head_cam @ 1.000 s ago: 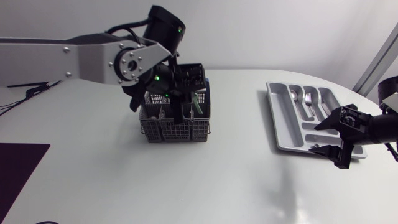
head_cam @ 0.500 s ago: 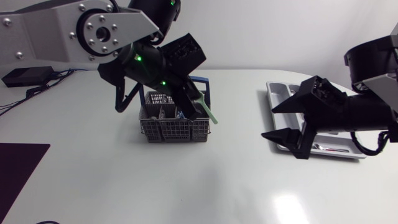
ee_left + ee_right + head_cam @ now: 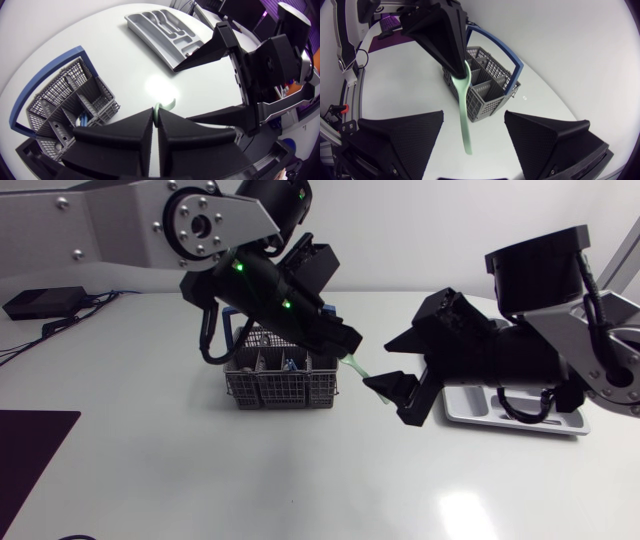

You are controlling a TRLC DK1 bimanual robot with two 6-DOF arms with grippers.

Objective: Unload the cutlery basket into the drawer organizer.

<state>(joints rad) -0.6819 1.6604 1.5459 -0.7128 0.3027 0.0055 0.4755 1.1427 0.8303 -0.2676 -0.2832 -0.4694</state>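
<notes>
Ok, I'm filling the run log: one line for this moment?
left gripper: shut on green utensil | right gripper: open, utensil end between jaws | stage: handover

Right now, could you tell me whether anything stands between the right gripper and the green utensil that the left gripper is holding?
Nothing visible does. The green utensil, pinched in the left gripper, hangs with its free end between the right gripper's open fingers, touching neither. The cutlery basket sits behind it.

The utensil (image 3: 464,117) is pale mint green. The basket (image 3: 280,385) is grey mesh with a blue handle (image 3: 500,47). The organizer (image 3: 150,37) is plain light grey, the table (image 3: 300,480) glossy white, the fingers (image 3: 400,135) matte black.
</notes>
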